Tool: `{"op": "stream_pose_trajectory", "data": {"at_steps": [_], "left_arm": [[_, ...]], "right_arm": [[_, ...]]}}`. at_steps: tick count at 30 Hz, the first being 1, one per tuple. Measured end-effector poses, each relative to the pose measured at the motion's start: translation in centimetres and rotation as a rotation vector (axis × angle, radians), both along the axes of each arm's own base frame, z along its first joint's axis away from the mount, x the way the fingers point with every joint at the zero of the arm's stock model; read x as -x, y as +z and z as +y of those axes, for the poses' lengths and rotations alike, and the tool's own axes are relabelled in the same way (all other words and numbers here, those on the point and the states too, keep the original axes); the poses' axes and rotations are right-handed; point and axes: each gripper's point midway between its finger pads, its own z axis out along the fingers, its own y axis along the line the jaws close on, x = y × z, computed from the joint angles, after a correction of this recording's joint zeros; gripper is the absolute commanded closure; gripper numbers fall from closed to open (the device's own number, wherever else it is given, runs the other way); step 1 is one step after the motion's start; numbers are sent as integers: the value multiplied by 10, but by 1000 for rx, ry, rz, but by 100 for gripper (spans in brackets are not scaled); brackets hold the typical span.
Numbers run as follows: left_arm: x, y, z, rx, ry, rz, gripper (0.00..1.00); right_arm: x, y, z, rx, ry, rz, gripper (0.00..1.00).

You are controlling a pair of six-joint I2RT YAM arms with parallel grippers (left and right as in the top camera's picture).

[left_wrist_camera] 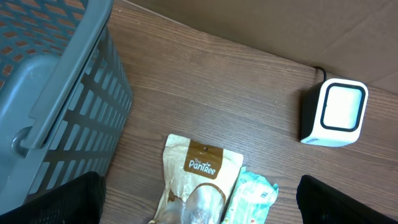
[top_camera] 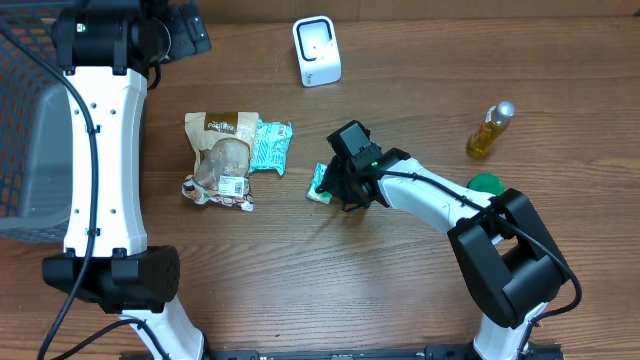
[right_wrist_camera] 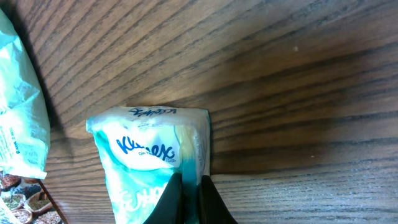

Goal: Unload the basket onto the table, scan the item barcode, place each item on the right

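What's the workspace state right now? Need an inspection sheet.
Surface: wooden table, no spills seen.
Job's things: tissue pack lying on the table; white scanner standing near the far edge.
Clutter: snack bag touching a teal packet; oil bottle; green lid partly behind the right arm; grey basket at the left.
Hands: right hand shut on the tissue pack's edge; left hand open, empty, above the snack bag.
Cables: black cable along the left arm; scanner cord behind the scanner.
Surroundings: brown panel beyond the table.
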Motion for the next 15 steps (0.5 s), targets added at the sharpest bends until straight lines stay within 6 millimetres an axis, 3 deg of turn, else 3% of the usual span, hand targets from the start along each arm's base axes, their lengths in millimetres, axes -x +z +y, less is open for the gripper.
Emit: {"op": "stream_pose_trajectory", "data": {"at_steps": [6,9,15], "left_arm": [[0,0,0,0,0,0,0],[0,0,0,1,0,0,0],[0,0,0,1,0,0,0]], "right_arm": [[0,0,-1,0,-11,6,96],[0,-1,-2,-1,-18,7,87],[-2,-4,-1,-62,-83,-21,90]]}}
